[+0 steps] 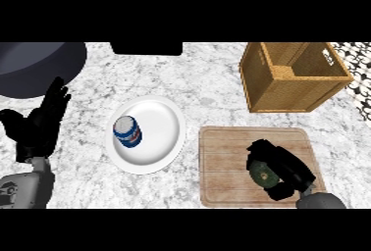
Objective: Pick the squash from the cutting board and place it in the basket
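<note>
One marble surface (203, 83) carries everything here. The woven basket (290, 93) stands at the far right, with the wooden cutting board (225, 166) near it toward the view's lower edge. A white plate (161, 122) lies left of the board with a blue can (127, 132) on it. The right hand (286, 164) sits over the board, its fingers curled round the dark green squash (262, 174). The left hand (39, 120) rests at the left edge, fingers straight and up.

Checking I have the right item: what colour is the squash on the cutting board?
Dark green, seen in the head view, where the right hand curls round the squash.
</note>
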Controlling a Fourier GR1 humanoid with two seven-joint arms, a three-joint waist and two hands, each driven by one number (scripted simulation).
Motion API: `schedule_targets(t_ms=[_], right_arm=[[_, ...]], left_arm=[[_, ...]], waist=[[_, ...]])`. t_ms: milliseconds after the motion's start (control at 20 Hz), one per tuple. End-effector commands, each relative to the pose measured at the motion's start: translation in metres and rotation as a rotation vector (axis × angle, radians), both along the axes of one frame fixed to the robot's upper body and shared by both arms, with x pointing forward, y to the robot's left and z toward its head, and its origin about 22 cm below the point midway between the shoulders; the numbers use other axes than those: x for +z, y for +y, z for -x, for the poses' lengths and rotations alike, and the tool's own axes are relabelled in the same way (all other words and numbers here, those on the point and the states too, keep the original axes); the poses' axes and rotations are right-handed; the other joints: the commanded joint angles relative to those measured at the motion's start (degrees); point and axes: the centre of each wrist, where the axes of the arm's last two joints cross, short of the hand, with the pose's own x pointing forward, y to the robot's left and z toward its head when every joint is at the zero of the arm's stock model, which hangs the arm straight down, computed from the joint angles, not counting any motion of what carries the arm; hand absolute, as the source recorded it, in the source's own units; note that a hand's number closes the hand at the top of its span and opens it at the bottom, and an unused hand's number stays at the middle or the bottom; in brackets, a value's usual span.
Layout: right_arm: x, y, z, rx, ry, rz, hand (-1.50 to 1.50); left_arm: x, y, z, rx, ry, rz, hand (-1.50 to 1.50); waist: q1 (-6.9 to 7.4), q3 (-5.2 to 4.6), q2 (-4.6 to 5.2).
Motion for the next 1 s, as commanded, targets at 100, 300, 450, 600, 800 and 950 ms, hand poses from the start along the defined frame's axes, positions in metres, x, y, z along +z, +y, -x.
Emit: schedule_targets(t_ms=[100,300,450,600,800,950], right_arm=[[-0.036,0.054,0.053,0.036,0.116,-0.414,1.50],[-0.012,0.063,0.060,0.005,0.060,-0.616,1.50],[0.034,0.052,0.073,-0.006,0.031,-0.654,1.50],[0.093,0.044,0.086,-0.023,-0.064,-0.620,1.50],[0.146,0.034,0.102,-0.112,-0.090,-0.583,1.50],[0.162,0.047,0.088,-0.176,-0.081,-0.646,1.50]], left_arm=[[-0.001,-0.001,0.000,0.021,0.005,0.002,0.00],[0.001,0.014,0.006,0.030,0.004,0.001,0.00],[-0.010,-0.007,0.016,0.014,0.010,0.005,0.00],[0.004,0.008,-0.005,0.025,-0.010,-0.009,0.00],[0.002,-0.005,0.000,0.007,0.006,0.015,0.00],[-0.001,-0.022,-0.004,-0.024,-0.015,0.011,0.00]], waist=[[-1.04,3.44,1.91],[-0.71,3.24,1.74],[-0.33,3.18,1.68],[-1.15,3.11,1.96],[0.21,3.23,2.10],[0.88,3.28,2.26]])
